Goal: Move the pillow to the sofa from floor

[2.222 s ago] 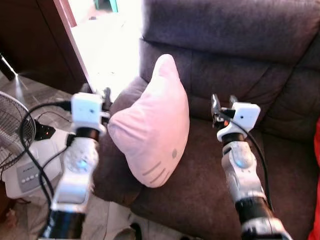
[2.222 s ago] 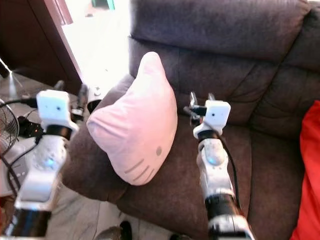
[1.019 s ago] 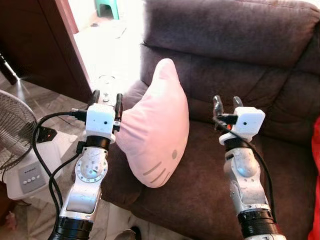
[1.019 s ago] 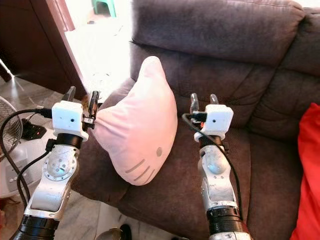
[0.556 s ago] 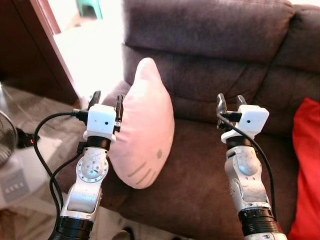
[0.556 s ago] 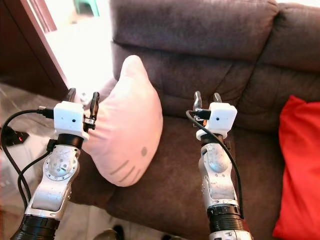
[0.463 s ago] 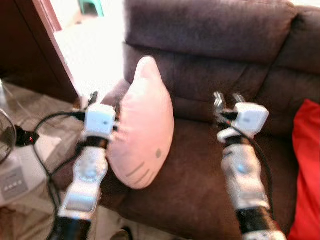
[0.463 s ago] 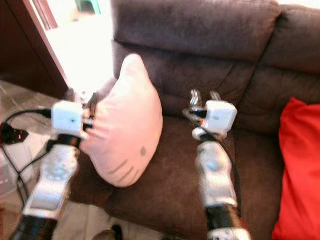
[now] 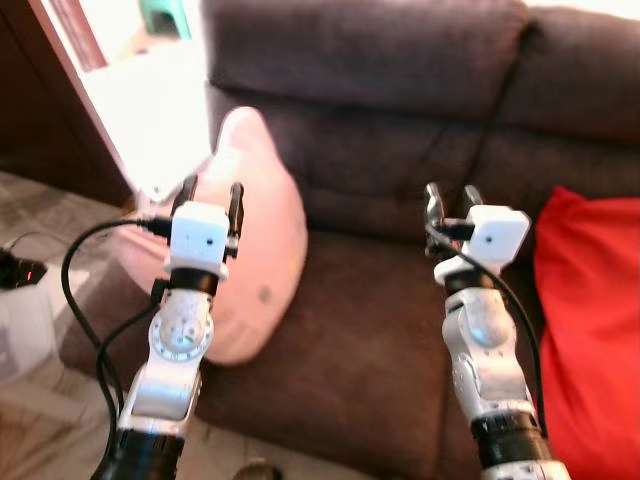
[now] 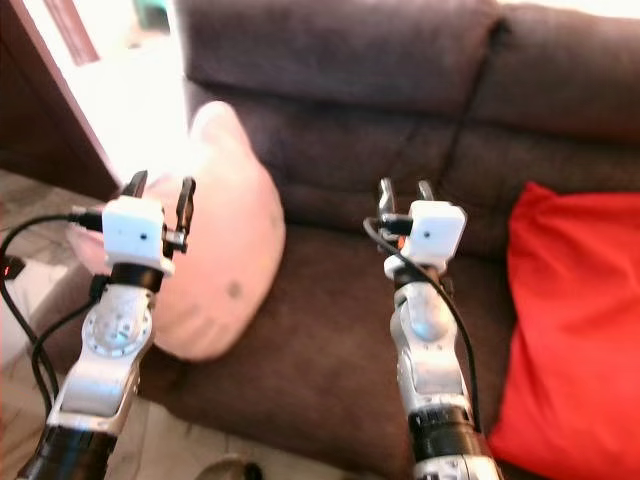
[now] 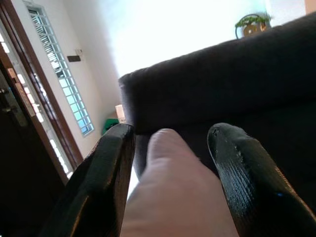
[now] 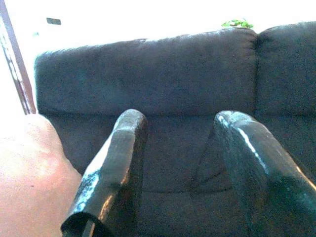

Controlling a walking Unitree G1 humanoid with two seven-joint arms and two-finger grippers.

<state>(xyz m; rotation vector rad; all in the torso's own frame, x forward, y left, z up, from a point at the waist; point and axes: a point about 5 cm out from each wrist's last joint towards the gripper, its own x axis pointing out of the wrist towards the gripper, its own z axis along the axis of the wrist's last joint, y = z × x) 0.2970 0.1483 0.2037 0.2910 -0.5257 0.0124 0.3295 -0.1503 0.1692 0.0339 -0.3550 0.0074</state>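
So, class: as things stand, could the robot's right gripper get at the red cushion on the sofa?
Probably yes. The right gripper hovers open above the sofa seat, and the red cushion lies just to its right with nothing between them.

Count: two cushions, one sofa, two pincers.

One pale pink plush pillow (image 9: 258,225), one bright red fabric cushion (image 10: 570,320), one dark brown upholstered sofa (image 9: 380,340), one left pincer (image 9: 210,195) and one right pincer (image 9: 450,198), each with two black fingers.
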